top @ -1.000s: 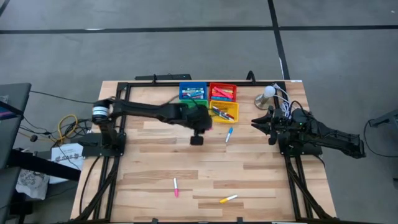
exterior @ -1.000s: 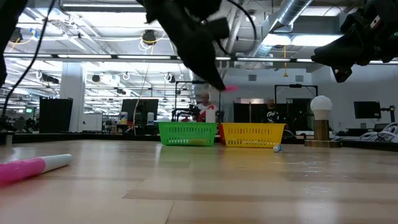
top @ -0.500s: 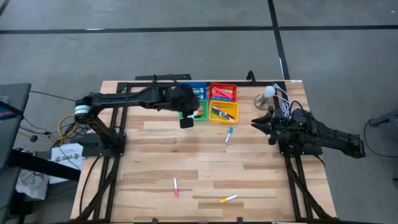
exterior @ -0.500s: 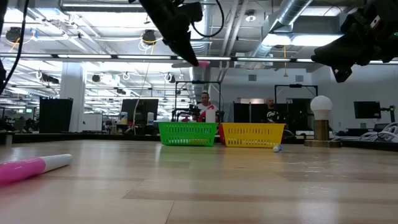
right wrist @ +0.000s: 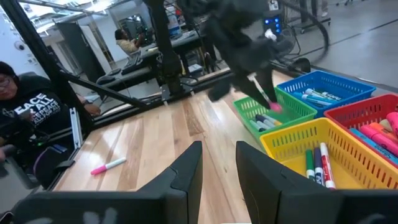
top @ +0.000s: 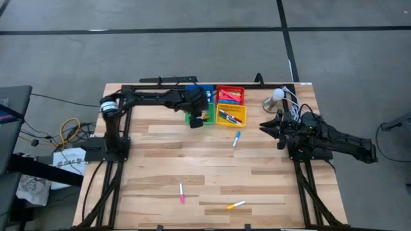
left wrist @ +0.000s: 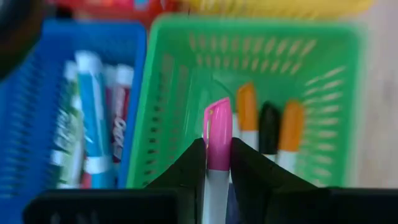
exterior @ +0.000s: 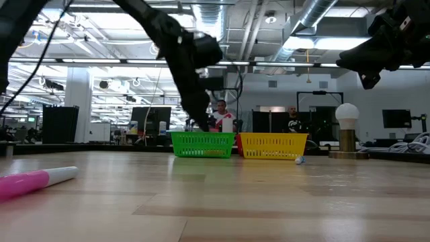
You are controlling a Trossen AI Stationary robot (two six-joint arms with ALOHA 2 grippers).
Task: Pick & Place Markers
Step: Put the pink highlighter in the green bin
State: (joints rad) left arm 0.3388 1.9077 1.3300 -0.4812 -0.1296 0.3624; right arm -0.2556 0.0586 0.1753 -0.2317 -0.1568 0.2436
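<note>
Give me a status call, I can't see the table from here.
Left gripper shut on pink marker, over the green tray. Right gripper idle at the table's right edge. Three markers loose on the table. Nothing blocking.

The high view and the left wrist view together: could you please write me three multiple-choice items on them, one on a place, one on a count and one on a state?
1. Over which tray does the left gripper hang?
A. green tray
B. red tray
C. yellow tray

2. How many markers lie loose on the table in the high view?
A. one
B. three
C. six

3. What is the left gripper doing?
A. open and empty
B. shut on a pink marker
C. shut on a blue marker

Answers:
1 A: the left wrist view looks past the fingers into the green tray.
2 B: a blue marker, a pink one and a yellow one lie on the table.
3 B: the pink marker sits clamped between its fingers.
</note>
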